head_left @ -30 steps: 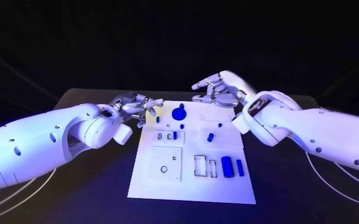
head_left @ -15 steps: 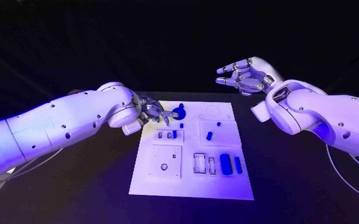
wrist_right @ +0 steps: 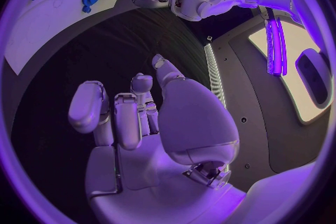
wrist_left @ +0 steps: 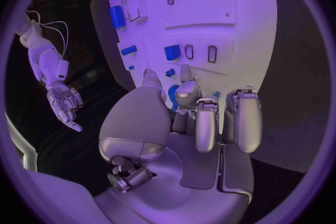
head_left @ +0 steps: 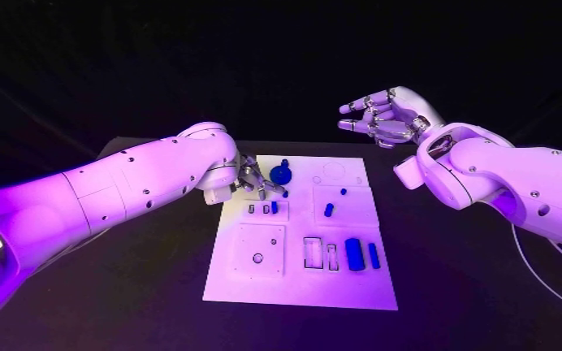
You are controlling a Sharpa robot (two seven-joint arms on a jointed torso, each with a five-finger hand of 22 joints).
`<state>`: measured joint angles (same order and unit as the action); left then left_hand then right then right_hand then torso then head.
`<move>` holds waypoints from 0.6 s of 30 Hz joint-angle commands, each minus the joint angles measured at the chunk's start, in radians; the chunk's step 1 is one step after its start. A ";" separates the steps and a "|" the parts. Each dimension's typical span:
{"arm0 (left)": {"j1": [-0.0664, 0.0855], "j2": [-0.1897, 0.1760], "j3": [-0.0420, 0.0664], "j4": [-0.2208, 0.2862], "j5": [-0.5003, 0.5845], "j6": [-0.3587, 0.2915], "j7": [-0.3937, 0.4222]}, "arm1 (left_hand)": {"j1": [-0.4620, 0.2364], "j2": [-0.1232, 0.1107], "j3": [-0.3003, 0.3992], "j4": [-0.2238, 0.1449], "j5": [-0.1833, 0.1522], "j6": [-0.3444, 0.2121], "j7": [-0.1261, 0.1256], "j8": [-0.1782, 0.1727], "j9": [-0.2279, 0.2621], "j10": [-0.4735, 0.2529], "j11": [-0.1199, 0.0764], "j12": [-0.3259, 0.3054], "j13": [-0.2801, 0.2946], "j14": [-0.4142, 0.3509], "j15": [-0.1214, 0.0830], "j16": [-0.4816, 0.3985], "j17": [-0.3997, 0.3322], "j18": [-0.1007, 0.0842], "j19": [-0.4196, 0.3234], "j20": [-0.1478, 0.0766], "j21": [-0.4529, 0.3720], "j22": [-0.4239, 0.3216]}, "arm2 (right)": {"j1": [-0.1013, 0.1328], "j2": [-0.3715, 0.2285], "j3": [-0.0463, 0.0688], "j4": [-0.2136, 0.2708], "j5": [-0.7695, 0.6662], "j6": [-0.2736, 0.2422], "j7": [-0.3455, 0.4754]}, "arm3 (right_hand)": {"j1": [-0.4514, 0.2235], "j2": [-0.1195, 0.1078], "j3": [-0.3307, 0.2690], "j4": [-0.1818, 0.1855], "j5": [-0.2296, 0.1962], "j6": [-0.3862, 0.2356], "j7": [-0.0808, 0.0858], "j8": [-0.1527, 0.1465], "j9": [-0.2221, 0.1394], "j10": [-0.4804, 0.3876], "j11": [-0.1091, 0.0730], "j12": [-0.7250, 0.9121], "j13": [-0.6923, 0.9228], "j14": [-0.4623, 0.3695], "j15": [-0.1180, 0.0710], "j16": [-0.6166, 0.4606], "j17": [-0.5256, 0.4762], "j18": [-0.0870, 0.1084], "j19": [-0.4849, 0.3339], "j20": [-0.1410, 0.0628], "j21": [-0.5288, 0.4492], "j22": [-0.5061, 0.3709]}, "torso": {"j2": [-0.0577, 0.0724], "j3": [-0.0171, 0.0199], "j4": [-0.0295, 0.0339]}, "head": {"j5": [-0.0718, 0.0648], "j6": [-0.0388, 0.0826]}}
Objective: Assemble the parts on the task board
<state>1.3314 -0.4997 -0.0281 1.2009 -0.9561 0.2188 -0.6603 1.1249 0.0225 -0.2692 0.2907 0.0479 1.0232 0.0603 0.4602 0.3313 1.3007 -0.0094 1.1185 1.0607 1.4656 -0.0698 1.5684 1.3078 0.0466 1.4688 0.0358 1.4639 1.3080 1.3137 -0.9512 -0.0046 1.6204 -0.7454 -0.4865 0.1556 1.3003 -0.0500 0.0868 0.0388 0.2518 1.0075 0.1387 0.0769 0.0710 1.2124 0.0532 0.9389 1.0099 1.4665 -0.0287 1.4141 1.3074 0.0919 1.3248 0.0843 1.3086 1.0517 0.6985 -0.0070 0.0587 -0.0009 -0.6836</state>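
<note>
Start at nine o'clock: your left arm point(head_left: 129, 184) crosses the black table point(head_left: 140, 286) and ends at the task board's far-left corner. The left hand point(head_left: 251, 179) sits low there, its fingers curled down beside the round blue part point(head_left: 281, 175); the left wrist view shows a fingertip point(wrist_left: 183, 89) at a blue piece, but you cannot tell whether anything is actually held. The task board point(head_left: 293, 282) lies at the centre, its near edge at six o'clock with bare table on both flanks. On it, small blue parts point(head_left: 329, 210) stand mid-board, and two upright blue blocks point(head_left: 354, 253) sit toward four o'clock beside empty outlined slots point(head_left: 312, 253).

At two o'clock, the right hand point(head_left: 386, 119) hangs high off the board's far-right corner, fingers apart and lightly bent, holding nothing. That leaves the whole right half of the board uncovered.

Against half a second ago, your left arm has pushed further in over the table's left side, and the hand has closed nearer the round part. The right hand has shifted right and slightly up, and the parts have not moved.
</note>
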 commanded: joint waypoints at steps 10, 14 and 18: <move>0.000 0.043 -0.015 -0.047 -0.028 0.093 -0.032 | -0.003 0.006 -0.009 0.001 -0.001 -0.030 -0.003 0.045 0.049 0.007 -0.005 0.016 0.017 0.105 -0.009 0.002 0.263 -0.015 0.050 -0.008 0.011 0.120 | 0.000 0.013 -0.008 -0.016 0.001 0.020 -0.012 | -0.012 0.012 -0.021 0.011 0.006 0.003 0.000 0.003 0.000 0.003 -0.002 0.001 -0.004 0.048 0.004 -0.008 0.021 0.011 -0.003 -0.003 -0.009 -0.006 | 0.009 -0.0027 -0.0033 | 0.000 -0.004; 0.000 0.049 -0.015 -0.051 -0.028 0.106 -0.032 | 0.000 0.008 -0.009 0.000 -0.001 -0.036 -0.004 0.059 0.065 0.008 -0.006 0.019 0.021 0.105 -0.009 0.002 0.263 -0.015 0.051 -0.009 0.014 0.124 | -0.002 0.018 -0.011 -0.023 0.005 0.023 -0.014 | -0.012 0.013 -0.022 0.012 0.006 0.003 0.000 0.003 0.000 0.003 -0.002 0.001 -0.004 0.048 0.004 -0.009 0.021 0.011 -0.003 -0.003 -0.009 -0.007 | 0.011 -0.0023 -0.0022 | 0.004 -0.007; 0.001 0.055 -0.016 -0.057 -0.028 0.117 -0.033 | 0.011 0.012 -0.009 -0.001 -0.001 -0.043 -0.005 0.072 0.080 0.009 -0.007 0.022 0.026 0.105 -0.010 0.002 0.263 -0.016 0.052 -0.009 0.017 0.129 | -0.003 0.020 -0.013 -0.026 0.007 0.026 -0.017 | -0.012 0.013 -0.022 0.012 0.006 0.003 0.000 0.003 0.000 0.003 -0.002 0.001 -0.004 0.048 0.004 -0.009 0.021 0.011 -0.003 -0.003 -0.009 -0.007 | 0.010 -0.0029 -0.0032 | 0.008 -0.008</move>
<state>1.3309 -0.4477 -0.0440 1.1460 -0.9780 0.2971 -0.6875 1.1328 0.0303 -0.2743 0.2907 0.0480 0.9876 0.0534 0.5303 0.4102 1.3044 -0.0129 1.1353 1.0862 1.4679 -0.0720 1.5684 1.3076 0.0468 1.4650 0.0321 1.4755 1.3078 1.3115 -0.9325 -0.0173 1.5951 -0.7414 -0.4797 0.1444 1.2937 -0.0433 0.0703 0.0498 0.2537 1.0075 0.1387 0.0769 0.0709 1.2126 0.0533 0.9390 1.0067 1.4665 -0.0287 1.4087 1.3079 0.0920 1.3248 0.0843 1.3037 1.0457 0.7082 -0.0093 0.0559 0.0058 -0.6897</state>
